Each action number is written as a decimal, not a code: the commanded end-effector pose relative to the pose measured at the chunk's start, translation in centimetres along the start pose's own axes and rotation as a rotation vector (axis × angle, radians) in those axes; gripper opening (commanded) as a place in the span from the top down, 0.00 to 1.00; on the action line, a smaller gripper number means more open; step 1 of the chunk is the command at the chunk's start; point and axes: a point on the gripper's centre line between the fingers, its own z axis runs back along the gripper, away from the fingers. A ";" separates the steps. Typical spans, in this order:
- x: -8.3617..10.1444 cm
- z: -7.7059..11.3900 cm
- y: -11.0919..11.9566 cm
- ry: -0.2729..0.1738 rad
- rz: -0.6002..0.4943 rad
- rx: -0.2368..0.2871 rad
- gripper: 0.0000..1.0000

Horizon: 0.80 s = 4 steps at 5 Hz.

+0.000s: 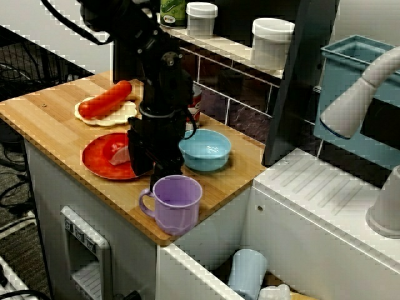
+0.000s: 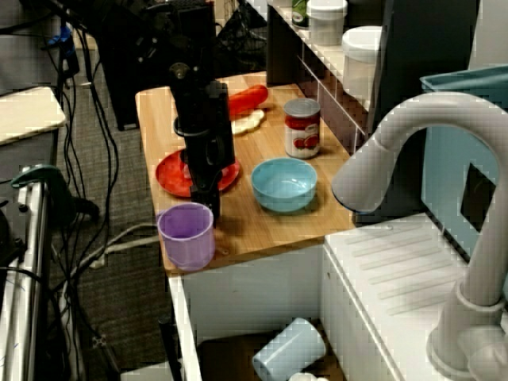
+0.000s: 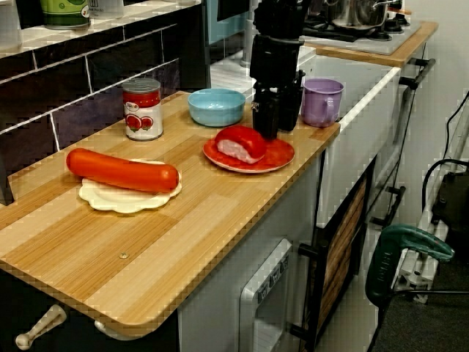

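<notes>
**Figure.** One-arm rig at a wooden bench, shown in a high view from the front, a view from over the sink, and a low view along the bench.

- **Tool.** The black tool points straight down near the bench's front corner at the sink end. Its fingertips are low over the wood. The fingers hang side by side with nothing seen between them. No view shows whether they are spread or pressed together.
- **Nearest things.** The tool stands between a purple mug and a red plate.
  - The mug is upright on that corner, handle toward the front edge, just beside the tool. Whether the two touch cannot be told.
  - The plate lies along the front edge on the tool's other side, its rim just beside the fingertips. It carries a red and pink piece of food.
- **Elsewhere on the bench.**
  - A light blue bowl sits upright behind the tool, toward the back edge.
  - A red-labelled can stands at the back edge by the tiled wall.
  - Farther from the sink, a long red sausage lies on a pale scalloped plate.
- **Off the bench.** A pale blue cup lies on its side in the sink, and white jars stand on the shelf above the tiles.
</notes>
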 end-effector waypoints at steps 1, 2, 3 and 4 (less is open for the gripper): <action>0.8 1.7 0.4 -0.001 -0.007 -0.035 1.00; 1.2 1.8 0.8 0.001 0.005 -0.041 1.00; 1.2 1.7 1.0 -0.005 0.016 -0.044 1.00; 1.0 1.1 0.8 -0.009 0.017 -0.034 1.00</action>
